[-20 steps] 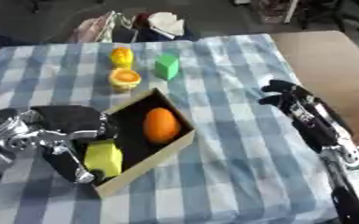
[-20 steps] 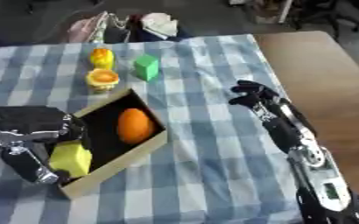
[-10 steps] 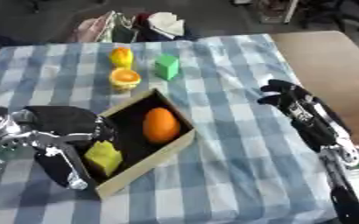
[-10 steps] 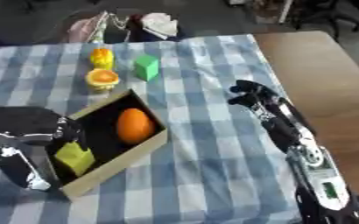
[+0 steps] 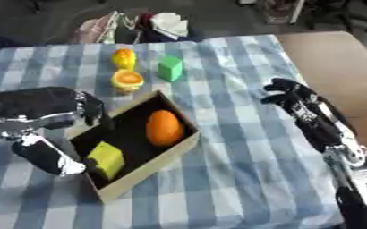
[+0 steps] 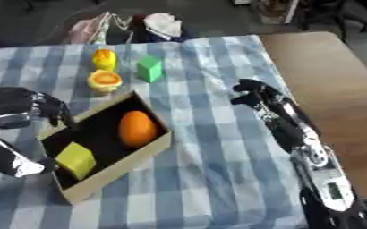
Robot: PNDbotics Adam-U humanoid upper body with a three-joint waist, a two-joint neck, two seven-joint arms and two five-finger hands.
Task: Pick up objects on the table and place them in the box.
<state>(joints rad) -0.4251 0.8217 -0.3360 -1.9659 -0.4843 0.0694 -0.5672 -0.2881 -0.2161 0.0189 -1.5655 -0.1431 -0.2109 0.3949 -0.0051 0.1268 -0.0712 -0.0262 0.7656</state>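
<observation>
Blue-and-white checked cloth [image 5: 233, 179] is covering the table, and a shallow cardboard box [image 5: 151, 171] with a black inside is lying askew on it, left of the middle. An orange [image 5: 163, 128] is sitting in the far part of the box, and a yellow-green cube [image 5: 106, 157] is lying in the near part, apart from the orange.

At the box's left wall the left hand [image 5: 49, 112] is hanging with its fingers spread wide and holding nothing; one finger [image 5: 52, 157] is reaching down just beside the yellow-green cube at the near left corner, while others are curving over the far left rim. Whether that finger is touching the cube is not clear.

Beyond the box, three things are waiting on the cloth: a green cube [image 5: 170, 68], a halved orange [image 5: 127, 80] with its cut face up just off the box's far corner, and a small yellow-orange fruit-like thing [image 5: 124, 57] behind the halved orange. The green cube is standing just to the right of those two.

On the right, the right hand [image 5: 290, 95] is hovering over the cloth well apart from the box, its dark fingers loosely bent and gripping nothing, with the forearm running down toward the lower right corner. Bare brown tabletop [image 5: 351, 71] is showing past the cloth's right edge.
</observation>
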